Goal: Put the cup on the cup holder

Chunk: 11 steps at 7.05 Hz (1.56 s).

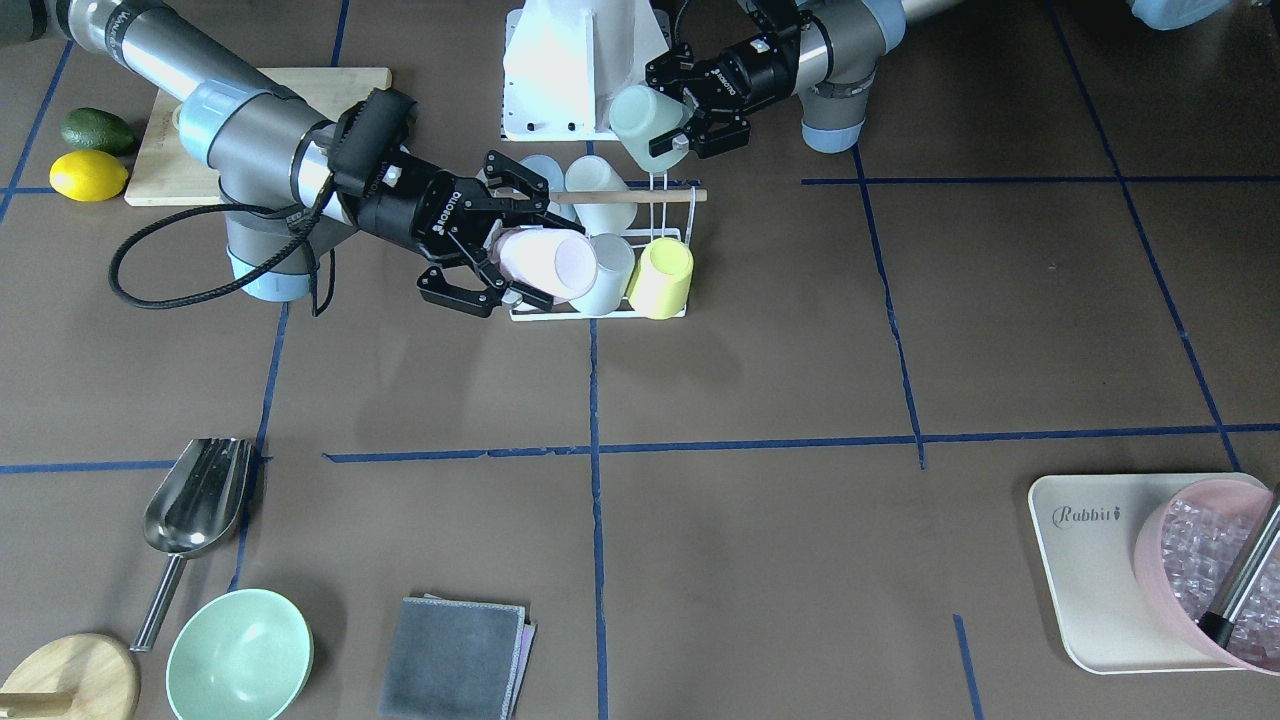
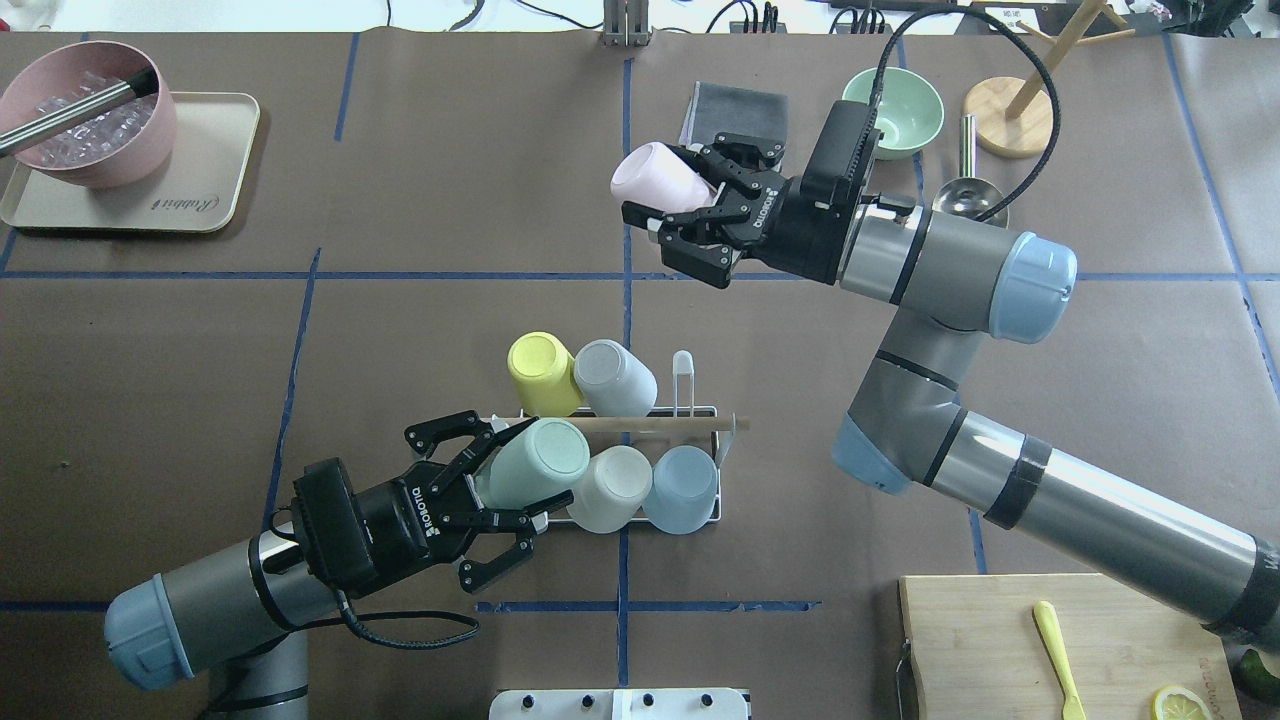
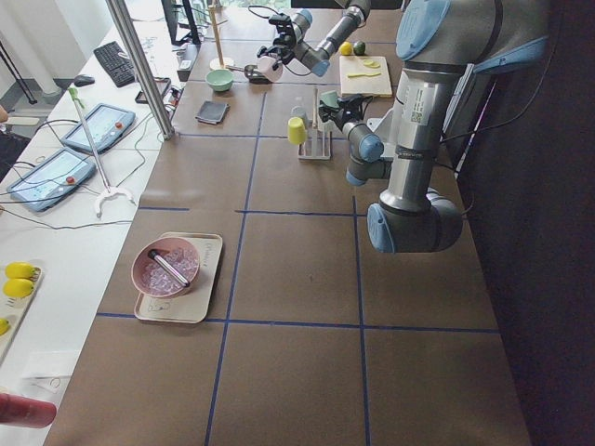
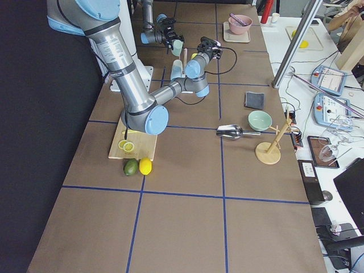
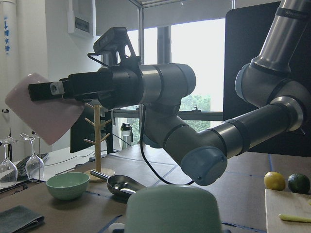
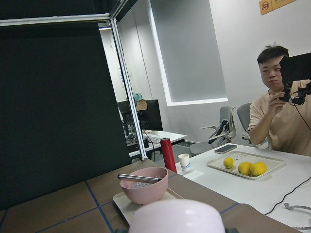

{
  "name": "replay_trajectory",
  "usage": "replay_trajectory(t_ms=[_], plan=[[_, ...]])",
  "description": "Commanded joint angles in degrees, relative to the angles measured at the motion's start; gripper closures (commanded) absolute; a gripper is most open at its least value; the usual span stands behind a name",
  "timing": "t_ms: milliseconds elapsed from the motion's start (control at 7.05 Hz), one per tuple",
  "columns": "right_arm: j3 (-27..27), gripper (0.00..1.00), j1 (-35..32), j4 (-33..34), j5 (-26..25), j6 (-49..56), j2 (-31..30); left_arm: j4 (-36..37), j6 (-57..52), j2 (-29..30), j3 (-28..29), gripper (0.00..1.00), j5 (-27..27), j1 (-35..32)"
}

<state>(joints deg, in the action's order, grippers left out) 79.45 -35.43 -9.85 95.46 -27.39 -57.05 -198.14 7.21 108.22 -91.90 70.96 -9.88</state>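
The cup holder (image 2: 705, 411), a white wire rack with a wooden rod (image 2: 650, 424), stands mid-table and also shows in the front view (image 1: 668, 237). It carries a yellow cup (image 2: 540, 372), a grey cup (image 2: 612, 377), a white cup (image 2: 610, 487) and a blue cup (image 2: 682, 487). One far prong (image 2: 683, 365) is bare. My left gripper (image 2: 535, 465) is shut on a mint cup (image 2: 530, 462) at the rack's near left end (image 1: 640, 125). My right gripper (image 2: 672, 190) is shut on a pink cup (image 2: 655, 178), held high and tilted (image 1: 545, 262).
A pink bowl of ice (image 2: 90, 115) sits on a beige tray (image 2: 200, 200) at the far left. A grey cloth (image 2: 735, 105), mint bowl (image 2: 893, 100), metal scoop (image 2: 965, 195) and wooden stand (image 2: 1010, 115) lie far right. A cutting board (image 2: 1050, 640) is near right.
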Motion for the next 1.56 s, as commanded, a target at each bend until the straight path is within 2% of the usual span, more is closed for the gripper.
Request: replay_trajectory(t_ms=[0,284,426,568,709,851,1135,1419], plan=[[-0.2,1.00,4.8,-0.1,-4.0,7.2,-1.2,-0.9,0.2,0.0,2.2,0.92,-1.2,0.1],[-0.4,1.00,8.2,-0.2,-4.1,7.5,-1.4,-1.1,0.2,0.1,2.9,0.92,-1.2,0.2],[-0.5,1.00,9.0,-2.1,-4.0,7.6,-2.5,-1.0,0.2,0.1,2.9,0.78,-1.2,0.1],[-0.4,1.00,9.1,-3.0,-3.8,7.5,-3.9,-1.1,0.0,0.0,3.0,0.58,-1.3,0.1],[-1.2,1.00,9.1,-5.2,-3.5,7.4,-4.6,-1.2,0.1,-0.1,3.0,0.06,-1.3,0.0],[-2.1,1.00,9.0,-6.2,-3.5,7.4,-4.6,-2.2,0.1,-0.1,3.5,0.00,-1.3,0.0],[-2.5,1.00,7.6,-6.5,-1.9,7.4,-4.6,-3.5,0.2,-0.3,3.4,0.00,-1.3,0.0],[-6.7,0.99,7.7,-12.8,-1.6,7.6,-4.6,-4.0,0.2,-0.3,2.3,0.00,-1.4,-0.4]])
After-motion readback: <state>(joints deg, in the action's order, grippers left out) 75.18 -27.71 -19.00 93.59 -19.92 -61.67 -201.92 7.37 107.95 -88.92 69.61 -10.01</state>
